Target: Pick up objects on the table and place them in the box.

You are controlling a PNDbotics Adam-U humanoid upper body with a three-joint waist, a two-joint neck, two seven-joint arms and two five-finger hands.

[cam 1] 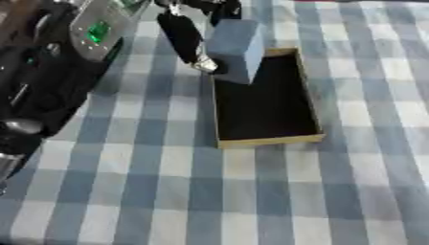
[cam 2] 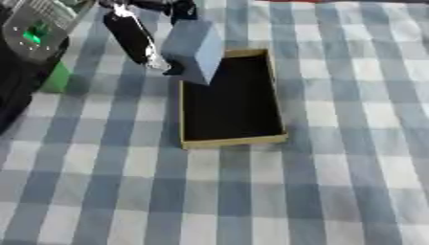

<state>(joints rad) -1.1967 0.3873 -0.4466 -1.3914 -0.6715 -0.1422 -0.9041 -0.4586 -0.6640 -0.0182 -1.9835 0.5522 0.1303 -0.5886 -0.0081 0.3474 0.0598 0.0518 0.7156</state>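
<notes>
Left hand [cam 1: 197, 28] reaches in from the upper left and holds the block [cam 1: 236, 48], a grey-blue rectangular thing. One long black finger [cam 1: 184, 38] runs down the block's left face, its black tip, beyond a silver joint, at the lower left edge. More dark fingers curl over the block's top at the frame's upper edge, so the block sits pinched between the finger on its left and those on top. Exact contact on the far side is hidden.

Block is off the table, tilted, its lower corner hanging over the near-left part of the box's far end. Can't tell if that corner touches the box floor or wall.

Box [cam 1: 311, 107] is a shallow open tray with tan walls and a black inside, long axis running away from the camera, slightly askew. It lies on the blue-and-white checked cloth [cam 1: 251, 191]. Nothing else shows inside it; the block covers part of the far left corner.

Left arm [cam 1: 42, 76] fills the upper left of the left eye view: black casing with a silver panel carrying a green light [cam 1: 98, 31]. In the right eye view a green thing [cam 2: 57, 79] shows beside the arm on the cloth, shape unclear.

Right hand shows in neither view.
</notes>
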